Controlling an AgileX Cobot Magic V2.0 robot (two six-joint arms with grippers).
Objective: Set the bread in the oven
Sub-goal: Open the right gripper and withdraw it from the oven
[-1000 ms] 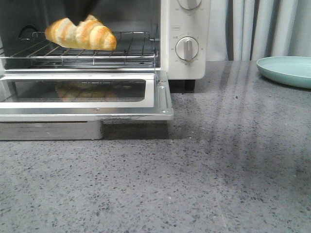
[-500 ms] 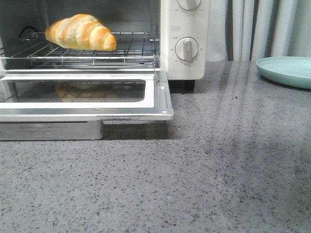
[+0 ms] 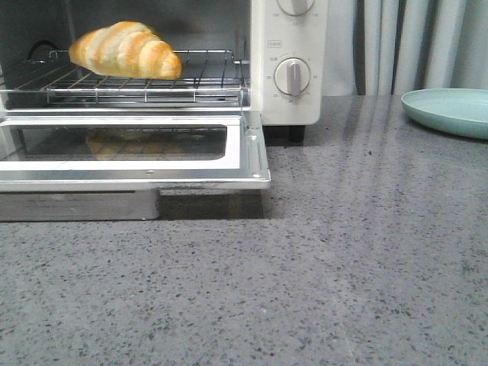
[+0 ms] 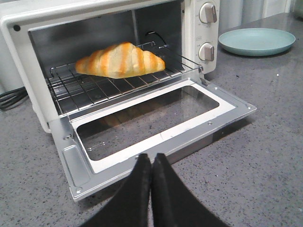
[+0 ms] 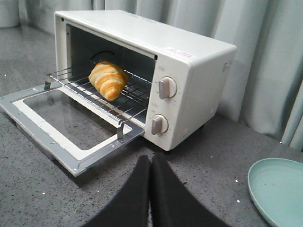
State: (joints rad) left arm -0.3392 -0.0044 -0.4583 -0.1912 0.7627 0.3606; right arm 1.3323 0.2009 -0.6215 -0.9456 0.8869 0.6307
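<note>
Black left claw (image 4: 150, 163) and right claw (image 5: 150, 165) both pressed together, empty, above the table (image 3: 343, 267). Golden bread (image 3: 126, 50) on the wire rack (image 3: 206, 76) inside the oven (image 5: 199, 61), door (image 3: 137, 160) dropped flat.

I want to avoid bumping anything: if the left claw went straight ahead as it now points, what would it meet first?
Probably the front edge of the open oven door, right ahead of the shut left claw; the bread sits farther back on the rack. Depth is uncertain.

A pale teal plate (image 3: 450, 111) sits on the speckled grey countertop (image 3: 343, 267), with grey curtains (image 3: 412, 46) behind.
</note>
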